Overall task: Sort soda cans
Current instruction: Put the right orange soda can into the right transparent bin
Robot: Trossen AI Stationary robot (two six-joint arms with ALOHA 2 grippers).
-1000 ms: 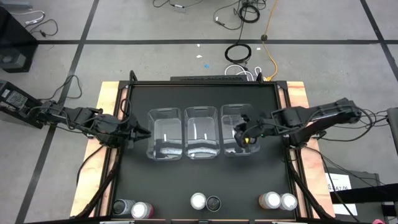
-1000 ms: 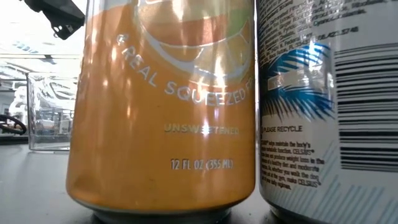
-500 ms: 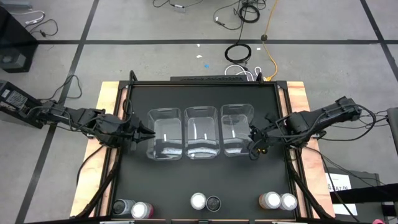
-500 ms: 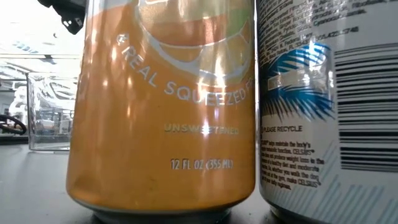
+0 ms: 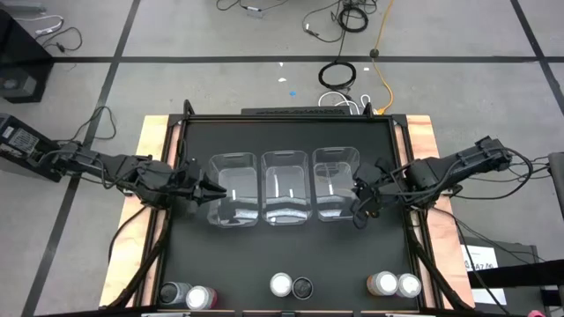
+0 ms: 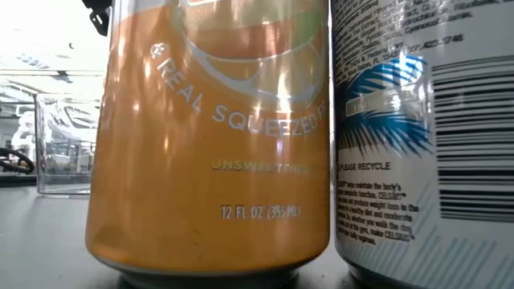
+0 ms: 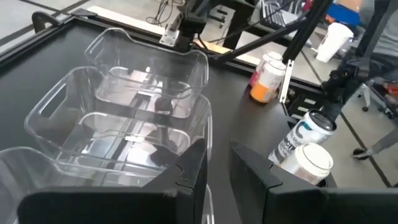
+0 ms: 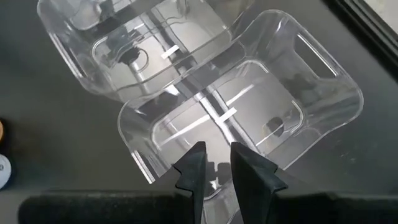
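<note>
Both jaws nearly clenched, empty, flanking three clear bins (image 5: 284, 188). Six soda cans (image 5: 291, 285) wait in three close pairs; spread the jaws before descending over one.

Reads "REAL SQUEEZED", "UNSWEETENED" and "12 FL OZ (355 ML)" on the orange can (image 6: 213, 144). Beside it, "PLEASE RECYCLE" and a barcode on the white-and-blue can (image 6: 422, 136); smaller print there unreadable.

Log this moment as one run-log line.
soda cans: six at near edge | bins: empty | left gripper: shut, empty | right gripper: shut, empty
</note>
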